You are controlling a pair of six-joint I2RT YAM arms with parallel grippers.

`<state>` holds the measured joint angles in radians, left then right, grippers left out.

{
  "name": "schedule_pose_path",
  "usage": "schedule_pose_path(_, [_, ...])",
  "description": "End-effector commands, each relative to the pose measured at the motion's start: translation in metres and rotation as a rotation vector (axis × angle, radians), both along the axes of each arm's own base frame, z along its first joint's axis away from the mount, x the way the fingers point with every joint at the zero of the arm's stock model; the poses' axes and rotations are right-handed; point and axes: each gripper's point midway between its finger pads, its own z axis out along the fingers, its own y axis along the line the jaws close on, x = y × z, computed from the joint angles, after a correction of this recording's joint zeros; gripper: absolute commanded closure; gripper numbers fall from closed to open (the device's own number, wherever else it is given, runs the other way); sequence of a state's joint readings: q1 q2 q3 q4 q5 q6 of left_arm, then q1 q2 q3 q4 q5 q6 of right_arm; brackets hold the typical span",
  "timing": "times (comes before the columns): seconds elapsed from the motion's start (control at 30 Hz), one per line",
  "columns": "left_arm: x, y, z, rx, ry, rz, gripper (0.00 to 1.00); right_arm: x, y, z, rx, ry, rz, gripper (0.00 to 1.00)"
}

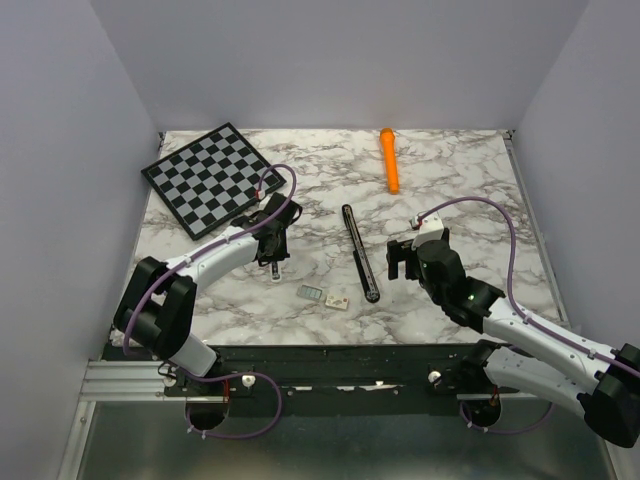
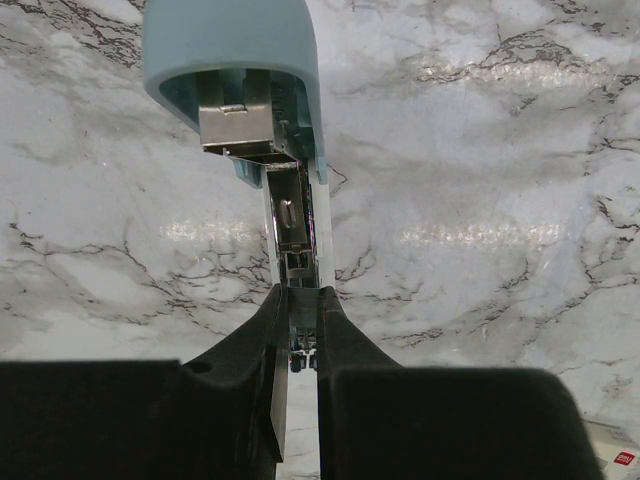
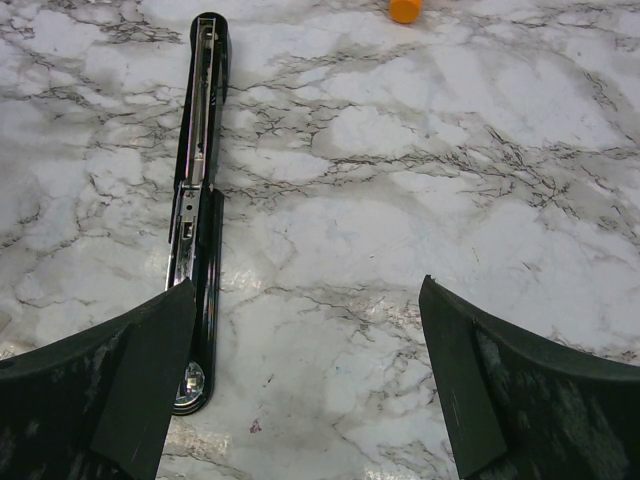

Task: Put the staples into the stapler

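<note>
The black stapler (image 1: 360, 252) lies opened out flat in the middle of the table, its metal channel facing up; it also shows in the right wrist view (image 3: 198, 200). A small silvery-grey block, the staples (image 1: 312, 292), lies on the table left of the stapler's near end. My left gripper (image 1: 274, 262) is left of the stapler and shut on a small grey strip of staples, at the open metal channel of a pale blue stapler. My right gripper (image 1: 403, 262) is open and empty just right of the black stapler, and in its own view (image 3: 308, 285) the stapler runs past its left finger.
An orange marker (image 1: 389, 160) lies at the back, and its tip shows in the right wrist view (image 3: 405, 9). A chessboard (image 1: 210, 178) sits at the back left. A tiny white piece with dark dots (image 1: 337, 301) lies beside the staples. Grey walls enclose the table.
</note>
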<state>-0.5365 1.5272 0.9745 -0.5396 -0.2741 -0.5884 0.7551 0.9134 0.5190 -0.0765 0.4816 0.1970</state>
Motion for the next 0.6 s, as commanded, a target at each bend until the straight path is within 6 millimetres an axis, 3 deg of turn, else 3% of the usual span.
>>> schedule_pose_path(0.0, [-0.0021, -0.0038, -0.0078, -0.017, 0.026, -0.006, 0.99, 0.0047, 0.0021, 0.0131, 0.015, -0.024, -0.004, 0.00])
schedule_pose_path(0.27, [-0.0056, -0.0005, -0.0123, 0.001, 0.044, -0.007, 0.99, 0.0047, 0.0023, 0.0126, 0.013, -0.023, -0.002, 0.00])
schedule_pose_path(0.57, [-0.0025, 0.0002, -0.0035, 0.002, 0.022, -0.003, 1.00, 0.0054, 0.0023, 0.0131, 0.013, -0.023, -0.004, 0.00])
